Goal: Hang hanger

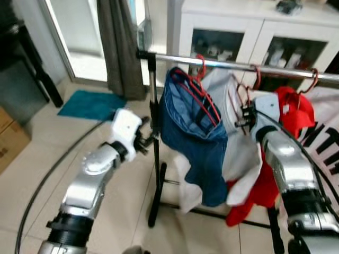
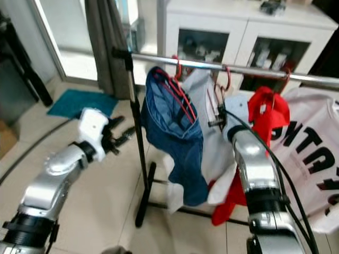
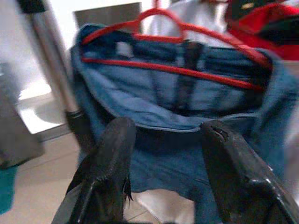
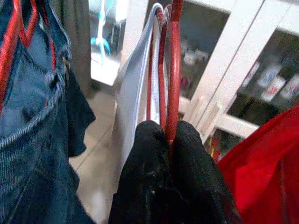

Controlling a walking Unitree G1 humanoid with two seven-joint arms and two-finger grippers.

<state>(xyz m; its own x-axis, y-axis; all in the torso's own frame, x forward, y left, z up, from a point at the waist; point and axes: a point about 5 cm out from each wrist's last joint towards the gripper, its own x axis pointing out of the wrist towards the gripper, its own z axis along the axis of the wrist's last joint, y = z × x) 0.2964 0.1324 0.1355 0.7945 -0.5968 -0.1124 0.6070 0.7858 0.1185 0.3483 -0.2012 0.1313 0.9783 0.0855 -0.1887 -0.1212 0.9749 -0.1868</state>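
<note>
A metal rail (image 1: 286, 70) on a black post (image 1: 154, 111) carries several red hangers. A blue denim garment (image 1: 193, 132) hangs on one red hanger (image 1: 197, 92) near the post. Beside it hangs a white garment (image 1: 238, 153) on another red hanger (image 4: 174, 70). My right gripper (image 4: 169, 140) is shut on that hanger's wire just below the rail, also seen in the head view as the right gripper (image 1: 244, 117). My left gripper (image 3: 168, 177) stands open by the post, left of the denim and not touching it, fingers (image 3: 110, 172) spread.
A red garment (image 1: 288, 114) and a white lettered shirt (image 2: 312, 159) hang further right. Behind the rack stands a white glass-door cabinet (image 1: 233, 32). A grey curtain (image 1: 119, 47), teal mat (image 1: 90, 104) and cardboard box (image 1: 10, 140) lie left.
</note>
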